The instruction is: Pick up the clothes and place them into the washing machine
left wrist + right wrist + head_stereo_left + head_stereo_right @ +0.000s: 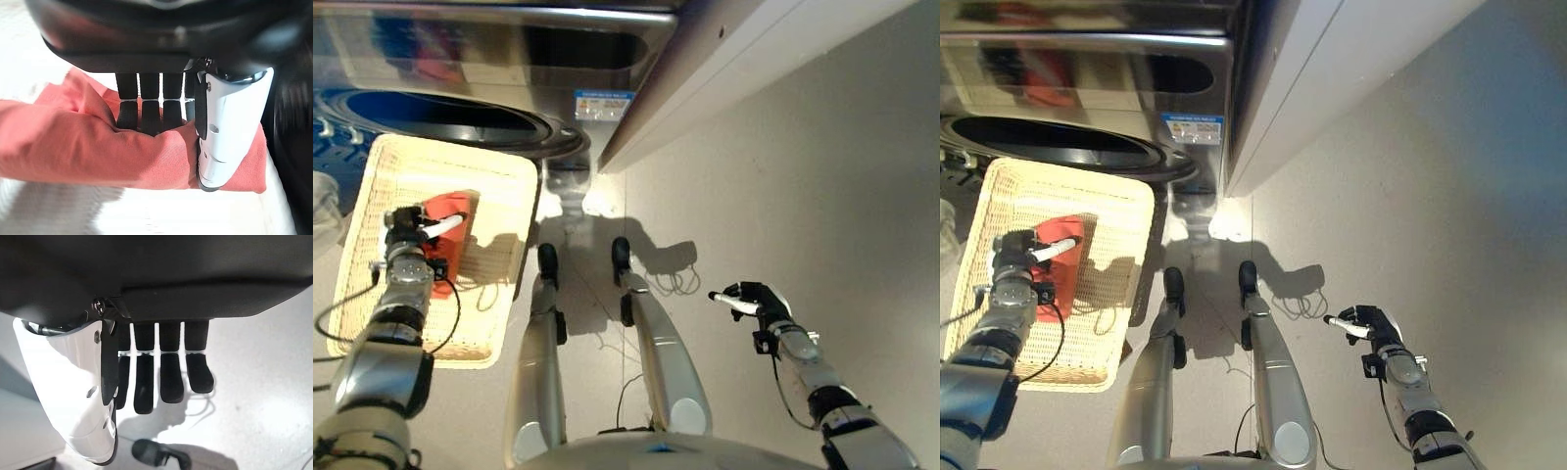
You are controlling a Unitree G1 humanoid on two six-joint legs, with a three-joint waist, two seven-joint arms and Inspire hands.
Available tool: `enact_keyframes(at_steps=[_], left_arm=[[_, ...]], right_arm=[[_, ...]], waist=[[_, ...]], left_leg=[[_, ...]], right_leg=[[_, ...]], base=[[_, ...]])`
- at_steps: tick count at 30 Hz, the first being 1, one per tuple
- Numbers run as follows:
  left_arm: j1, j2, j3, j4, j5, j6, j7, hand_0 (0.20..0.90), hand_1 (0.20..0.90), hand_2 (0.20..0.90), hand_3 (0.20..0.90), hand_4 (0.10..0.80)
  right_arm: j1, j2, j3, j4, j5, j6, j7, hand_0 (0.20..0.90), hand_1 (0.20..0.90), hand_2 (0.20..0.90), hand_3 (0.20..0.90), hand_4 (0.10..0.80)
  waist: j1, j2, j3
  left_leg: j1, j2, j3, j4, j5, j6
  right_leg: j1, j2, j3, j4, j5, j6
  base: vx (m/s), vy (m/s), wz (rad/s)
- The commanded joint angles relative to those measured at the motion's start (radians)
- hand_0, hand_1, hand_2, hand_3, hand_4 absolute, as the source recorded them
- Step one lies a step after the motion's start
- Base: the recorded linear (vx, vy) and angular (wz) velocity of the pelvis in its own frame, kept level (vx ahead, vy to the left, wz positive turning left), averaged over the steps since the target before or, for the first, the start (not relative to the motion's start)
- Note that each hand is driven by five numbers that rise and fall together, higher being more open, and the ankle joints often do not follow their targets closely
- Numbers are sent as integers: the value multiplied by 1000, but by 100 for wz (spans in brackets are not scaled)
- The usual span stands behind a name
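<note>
A red cloth (456, 217) lies in the shallow wicker basket (450, 154) beside the washing machine. My left hand (406, 233) is down in the basket on the cloth. In the left wrist view its fingers (142, 110) dig into a raised fold of the red cloth (73, 142) and the white-covered thumb (225, 127) presses the fold from the other side. The washing machine's round dark opening (435, 113) is just beyond the basket's far rim. My right hand (759, 299) hangs over the bare floor at the right, fingers relaxed and empty, as the right wrist view (161, 377) shows.
A white panel (744, 59) runs along the right of the machine. The machine's open door (325, 201) shows at the far left beside the basket. A label (603, 104) sits on the machine's front. Pale floor (822, 196) spreads to the right.
</note>
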Motion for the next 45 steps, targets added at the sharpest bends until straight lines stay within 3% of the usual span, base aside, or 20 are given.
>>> enact_keyframes(at_steps=[1,2,6,13,18,21,22,30,38,39,41,42,44,45], left_arm=[[69,-105,79,-145,-309,-154,-49,200,200,200,200,300],[71,-106,80,-147,-310,-155,-49,200,200,200,200,300],[85,-236,149,-240,-457,-239,-79,200,200,200,200,300],[33,-288,199,-299,-597,-304,-127,200,200,200,200,300],[7,-296,206,-341,-617,-330,-127,200,200,200,200,300],[-30,-269,220,-363,-618,-354,-103,200,200,200,200,300],[-31,-268,220,-363,-617,-354,-102,200,200,200,200,300],[-122,-166,219,-332,-595,-344,-78,200,200,200,200,300],[-205,-79,200,-263,-578,-319,-53,200,200,200,200,300],[-211,-70,199,-256,-576,-317,-51,200,200,200,200,300],[-240,-32,193,-213,-574,-303,-48,200,200,200,200,300],[-248,-25,189,-206,-574,-301,-48,200,200,200,200,300],[-249,-25,188,-204,-575,-301,-48,200,200,200,200,300],[-272,-2,175,-173,-576,-284,-50,200,200,200,200,300]], right_arm=[[125,-45,-44,16,34,-26,-36,900,900,900,900,800],[126,-46,-43,16,34,-27,-36,900,900,900,900,800],[136,-11,-41,49,33,-31,-65,900,900,900,900,800],[142,2,-35,74,15,-20,-83,900,900,900,900,800],[142,2,-30,73,7,-16,-86,900,900,900,900,800],[142,0,-22,62,3,-14,-86,900,900,900,900,800],[141,1,-21,63,3,-14,-86,900,900,900,900,800],[143,-14,-12,49,-2,-7,-78,900,900,900,900,800],[137,-24,-6,11,2,-2,-70,900,900,900,900,800],[138,-26,-8,8,3,-1,-70,900,900,900,900,800],[140,-28,-11,0,8,-1,-68,900,900,900,900,800],[140,-28,-12,0,10,-1,-68,900,900,900,900,800],[140,-28,-13,0,10,-1,-68,900,900,900,900,800],[140,-28,-13,-3,14,1,-65,900,900,900,900,800]], waist=[[-15,-4,-57],[-16,-3,-58],[-7,-10,-69],[-8,-16,-89],[-12,-15,-98],[-20,-17,-111],[-19,-13,-118],[-36,-16,-144],[-58,-24,-153],[-63,-30,-145],[-74,-36,-148],[-74,-32,-156],[-76,-39,-149],[-84,-38,-160]], left_leg=[[-78,-18,-25,81,-49,-47],[-78,-18,-26,82,-50,-47],[-68,-21,-27,108,-73,-46],[-61,-16,-14,197,-132,-44],[-56,-12,-9,217,-151,-42],[-53,-8,-6,222,-159,-38],[-42,-6,-14,221,-188,-41],[-39,-2,-6,214,-196,-33],[-43,2,6,200,-191,-29],[-57,0,16,204,-164,-26],[-62,3,22,204,-165,-25],[-51,6,13,203,-198,-26],[-64,3,24,205,-166,-24],[-57,7,15,204,-198,-25]], right_leg=[[76,-17,-38,-191,123,26],[76,-16,-38,-191,122,26],[81,-15,-47,-154,94,24],[64,-18,-51,-44,45,22],[63,-19,-50,-22,31,23],[66,-17,-49,-23,27,24],[74,-11,-44,-18,2,29],[79,-4,-32,-40,6,29],[86,2,-18,-89,32,35],[76,-4,-21,-93,57,30],[75,0,-13,-110,67,31],[85,7,-5,-112,45,36],[76,1,-10,-116,70,32],[86,9,3,-128,56,38]], base=[[36,-21,8],[34,-23,12],[47,-35,16],[40,-3,13],[33,28,0],[64,25,-6],[144,26,-7],[44,24,-9],[9,25,-9],[-87,27,-15],[30,35,-17],[120,24,-14],[14,12,-12],[35,30,-11]])
